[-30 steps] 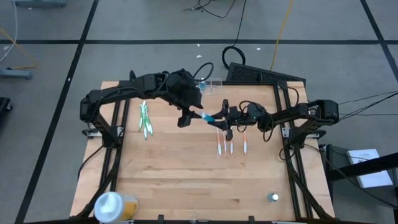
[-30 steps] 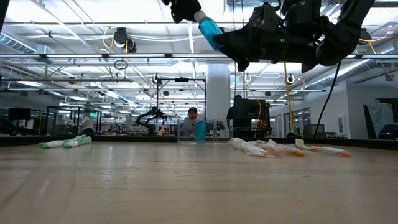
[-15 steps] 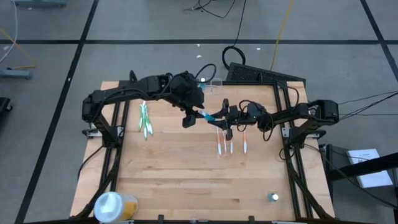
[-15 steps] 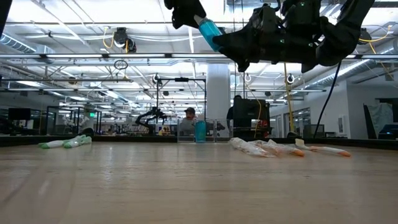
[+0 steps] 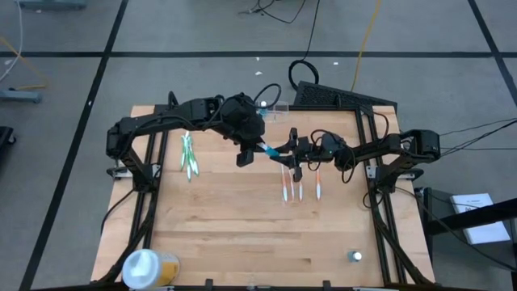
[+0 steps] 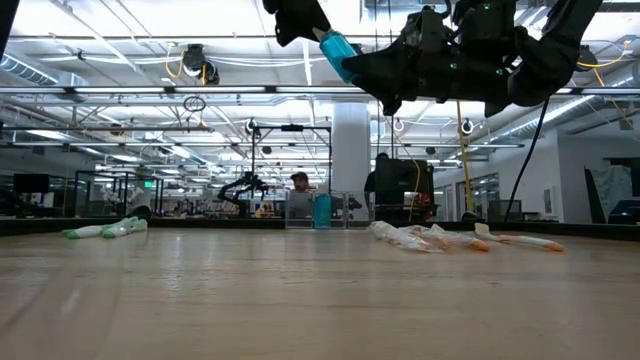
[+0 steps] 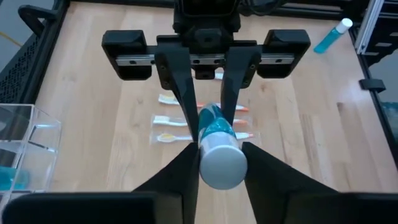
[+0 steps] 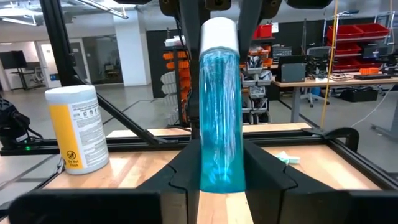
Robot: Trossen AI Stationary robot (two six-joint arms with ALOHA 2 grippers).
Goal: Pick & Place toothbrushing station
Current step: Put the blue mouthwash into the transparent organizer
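A blue translucent tube with a white cap [image 5: 269, 150] is high above the table's middle, between my two grippers. My left gripper [image 5: 252, 149] is shut on its cap end. My right gripper [image 5: 284, 153] is shut on its blue end. The tube shows tilted in the low view [image 6: 336, 47], cap end higher. The clear toothbrushing station [image 5: 275, 108] stands on the table at the far edge, apart from both grippers. It also shows in the left wrist view [image 7: 22, 146] and in the low view [image 6: 318, 210], with something blue inside. My left gripper pinches the tube's white cap [image 7: 221, 165] between its two fingers, coming from the table's left, along the tube. The tube is clear of the table. My right gripper pinches the tube's blue lower end [image 8: 219, 168] between its two fingers, coming from the table's right, along the tube.
Green toothbrushes [image 5: 187, 155] lie at the left. Orange-tipped toothbrushes in wrappers [image 5: 299, 186] lie under the grippers, right of the middle. A white-and-yellow tub [image 5: 145, 267] stands at the near left corner. Another small blue tube [image 5: 355, 256] stands near right.
My left gripper has edged a little toward the table's right, closer to my right gripper. The tube stays high between both grippers.
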